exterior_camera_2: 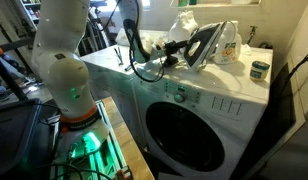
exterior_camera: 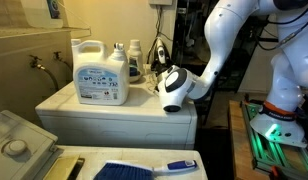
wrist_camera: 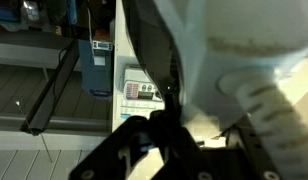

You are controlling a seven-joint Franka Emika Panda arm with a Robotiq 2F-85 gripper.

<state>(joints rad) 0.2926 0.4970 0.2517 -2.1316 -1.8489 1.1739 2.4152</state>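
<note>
Laundry room: my claw at an iron on the white washing-machine top [exterior_camera_2: 209, 82].
I see the black gripper [exterior_camera_2: 166, 50] closed around the handle of the grey-and-black clothes iron [exterior_camera_2: 202, 45], which is held tilted near the top's back edge. A big white plastic detergent jug [exterior_camera: 100, 72] stands behind.
</note>
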